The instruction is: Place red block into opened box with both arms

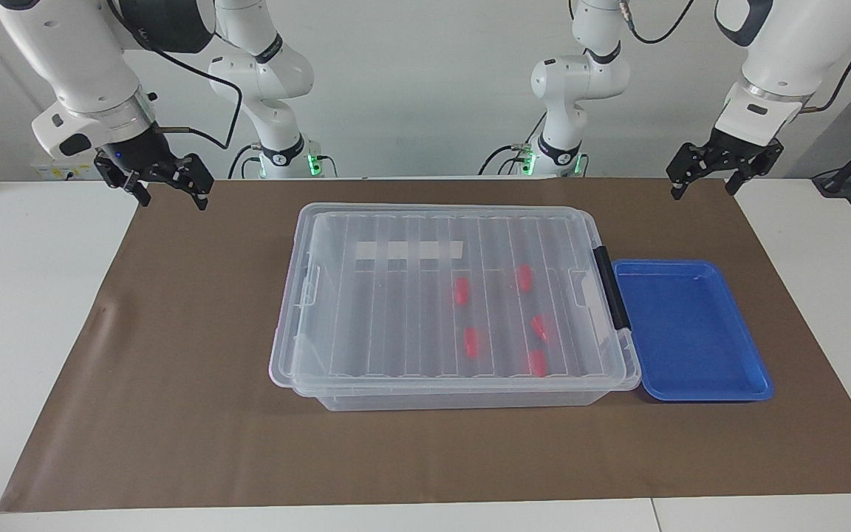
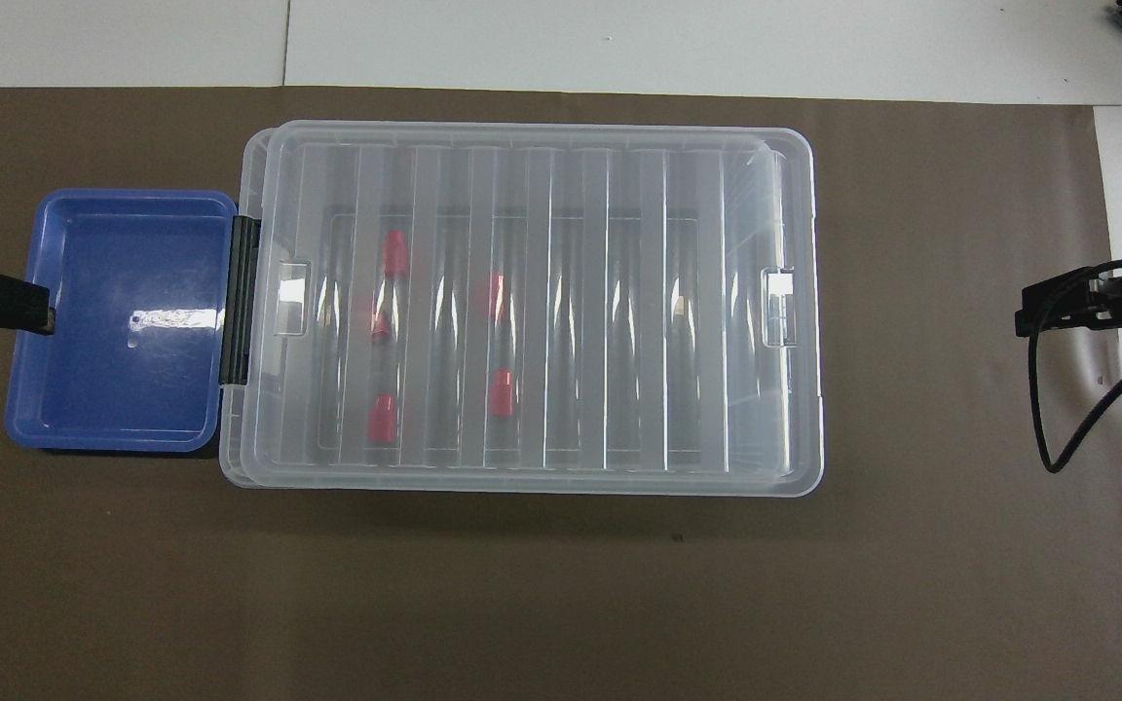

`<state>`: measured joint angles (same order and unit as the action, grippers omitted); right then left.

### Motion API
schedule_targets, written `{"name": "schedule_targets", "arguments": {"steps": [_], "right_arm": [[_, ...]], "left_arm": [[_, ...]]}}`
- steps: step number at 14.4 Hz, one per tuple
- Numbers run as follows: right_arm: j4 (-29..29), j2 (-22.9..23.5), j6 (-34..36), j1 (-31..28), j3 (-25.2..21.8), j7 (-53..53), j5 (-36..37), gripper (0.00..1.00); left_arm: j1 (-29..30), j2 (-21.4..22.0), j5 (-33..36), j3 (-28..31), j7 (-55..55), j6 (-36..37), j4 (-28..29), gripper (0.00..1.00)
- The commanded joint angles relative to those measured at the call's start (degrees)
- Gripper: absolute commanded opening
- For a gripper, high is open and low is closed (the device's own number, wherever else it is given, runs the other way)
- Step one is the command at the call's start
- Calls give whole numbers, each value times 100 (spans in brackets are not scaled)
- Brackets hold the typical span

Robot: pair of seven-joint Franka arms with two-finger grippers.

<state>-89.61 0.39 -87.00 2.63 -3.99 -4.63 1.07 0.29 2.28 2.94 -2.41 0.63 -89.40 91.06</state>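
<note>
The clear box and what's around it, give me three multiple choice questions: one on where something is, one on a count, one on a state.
1. Where is the blue tray?
A. Beside the clear box, at the left arm's end of the table
B. Inside the box
C. On top of the lid

2. How many red blocks show through the lid?
A. Two
B. Five
C. Eight

3. What state is the box in?
A. Lid lying on it
B. Lid off, set on the tray
C. Tipped on its side

Answers:
1. A, the tray lies next to the box's black clip.
2. B, five red blocks can be counted in the facing view.
3. A, the ribbed lid covers the whole box, and both the left gripper and the right gripper hang open, clear of it.
</note>
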Motion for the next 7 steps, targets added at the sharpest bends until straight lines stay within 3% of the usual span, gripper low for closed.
{"name": "schedule_targets", "arguments": {"steps": [1,7], "right_arm": [[224,32,236,-34,65,-55,-2,100],[207,32,201,-17,91,-64,-11,100]], "left_arm": [[-11,45,-75,21,-2,-86,52,100],[-20,45,-75,21,-2,-86,52,100]]}}
